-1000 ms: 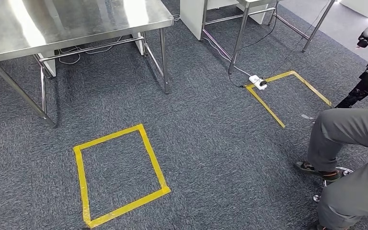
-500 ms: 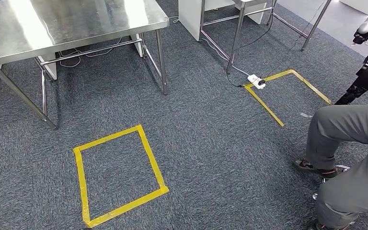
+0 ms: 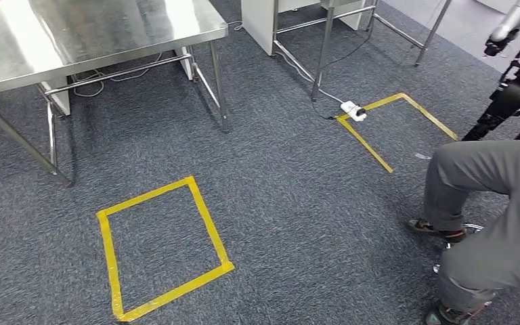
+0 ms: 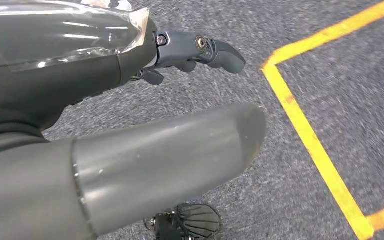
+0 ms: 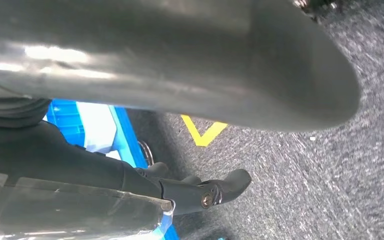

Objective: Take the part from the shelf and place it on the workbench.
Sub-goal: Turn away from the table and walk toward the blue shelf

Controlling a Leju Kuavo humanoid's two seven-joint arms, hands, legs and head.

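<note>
Carpet [image 3: 298, 203] | head: workbench [image 3: 74, 34] | right wrist: blue crate [image 5: 95, 125]

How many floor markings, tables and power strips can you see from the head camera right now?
Yellow tape floor markings: 2, a closed square and an open-sided outline
Steel tables: 2, the near one and a farther one
White power strips: 1
Total: 5
</note>
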